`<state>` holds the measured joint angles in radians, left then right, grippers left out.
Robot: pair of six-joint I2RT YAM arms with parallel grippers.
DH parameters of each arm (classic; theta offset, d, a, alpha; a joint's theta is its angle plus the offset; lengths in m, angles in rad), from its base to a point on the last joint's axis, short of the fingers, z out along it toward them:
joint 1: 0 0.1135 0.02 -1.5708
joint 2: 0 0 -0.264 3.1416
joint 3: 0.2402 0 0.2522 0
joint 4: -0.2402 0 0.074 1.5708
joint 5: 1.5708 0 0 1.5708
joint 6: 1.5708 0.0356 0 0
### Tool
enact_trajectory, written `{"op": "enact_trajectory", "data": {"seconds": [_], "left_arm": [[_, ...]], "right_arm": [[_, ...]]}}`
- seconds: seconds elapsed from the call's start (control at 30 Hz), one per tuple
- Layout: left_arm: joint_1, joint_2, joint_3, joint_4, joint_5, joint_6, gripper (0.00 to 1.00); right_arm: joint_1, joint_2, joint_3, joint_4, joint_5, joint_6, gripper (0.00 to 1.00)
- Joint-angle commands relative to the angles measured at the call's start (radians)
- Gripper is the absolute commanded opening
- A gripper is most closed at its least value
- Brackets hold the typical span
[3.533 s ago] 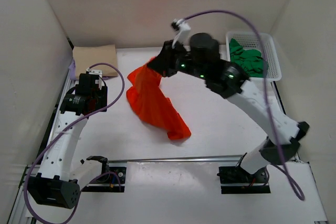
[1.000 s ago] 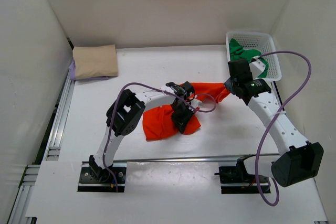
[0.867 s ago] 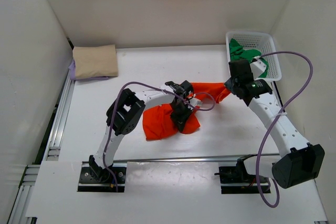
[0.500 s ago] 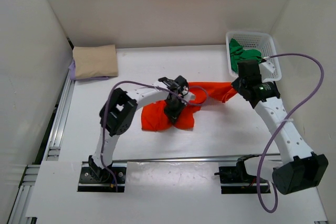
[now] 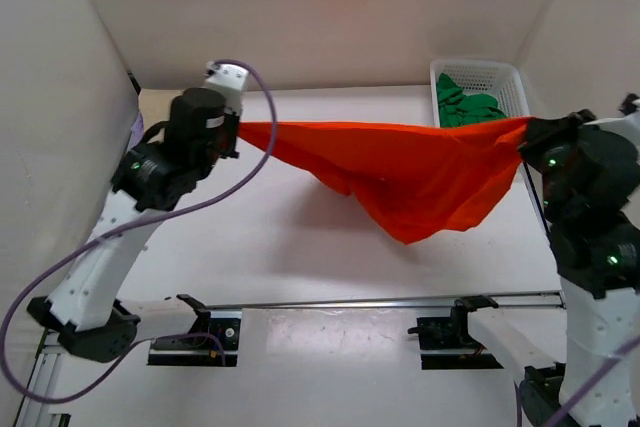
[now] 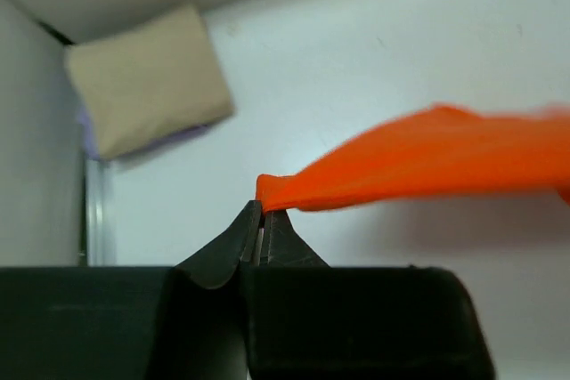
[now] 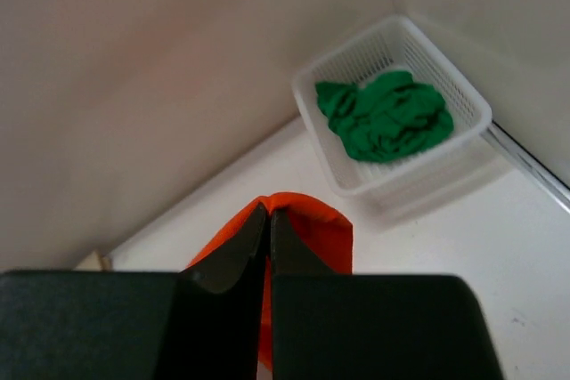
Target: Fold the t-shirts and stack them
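Observation:
The orange-red t-shirt [image 5: 400, 167] hangs stretched in the air between both arms, sagging to a point in the middle. My left gripper [image 5: 240, 129] is shut on its left corner; in the left wrist view the cloth [image 6: 419, 166] runs off to the right from the gripper [image 6: 262, 211]. My right gripper [image 5: 525, 129] is shut on the right corner, seen at the gripper [image 7: 269, 213] with cloth [image 7: 312, 229] behind. A folded beige t-shirt [image 6: 147, 77] lies on a lavender t-shirt [image 6: 178, 137] at the back left. A green t-shirt [image 5: 470, 109] sits crumpled in the basket.
The white mesh basket [image 5: 520, 97] stands at the back right corner, also in the right wrist view as the basket [image 7: 392, 51]. White walls enclose the table on three sides. A metal rail [image 5: 350, 302] runs along the near edge by the arm bases.
Both arms rose and pulled apart, lifting the orange-red t-shirt off the table and stretching it wide. The left gripper closed on its corner.

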<state>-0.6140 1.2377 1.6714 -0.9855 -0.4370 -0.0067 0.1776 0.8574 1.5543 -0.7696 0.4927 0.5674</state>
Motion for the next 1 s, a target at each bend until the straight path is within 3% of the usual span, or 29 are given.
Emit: {"op": "enact_trajectory", "data": {"seconds": [0.0,0.27,0.4,0.53,0.67,0.83,0.93,0.97], "left_arm": [[0.000,-0.047,0.086,-0.022,-0.268,0.007,0.10],[0.000,-0.139,0.284,0.059,-0.485,0.007,0.10],[0.000,-0.159,0.306,0.079,-0.494,0.007,0.10],[0.000,-0.179,0.177,0.097,-0.477,0.007,0.10],[0.000,-0.138,0.111,0.107,-0.414,0.007,0.10],[0.010,0.013,0.059,0.218,-0.359,0.007,0.10],[0.057,0.191,0.152,0.265,-0.306,0.007,0.10],[0.119,0.253,0.297,0.265,-0.296,0.007,0.10]], "right_arm": [[-0.004,-0.021,0.165,-0.003,-0.029,-0.113,0.00],[-0.004,-0.031,0.420,-0.023,-0.120,-0.143,0.00],[-0.004,-0.040,0.394,-0.033,-0.141,-0.117,0.00],[-0.004,-0.011,0.271,-0.033,-0.222,-0.040,0.00],[-0.004,0.142,0.227,-0.033,-0.339,-0.012,0.00],[-0.004,0.372,0.352,-0.023,-0.374,-0.041,0.00],[-0.013,0.557,0.567,-0.014,-0.405,-0.052,0.00],[-0.023,0.642,0.626,-0.001,-0.420,-0.031,0.00]]}}
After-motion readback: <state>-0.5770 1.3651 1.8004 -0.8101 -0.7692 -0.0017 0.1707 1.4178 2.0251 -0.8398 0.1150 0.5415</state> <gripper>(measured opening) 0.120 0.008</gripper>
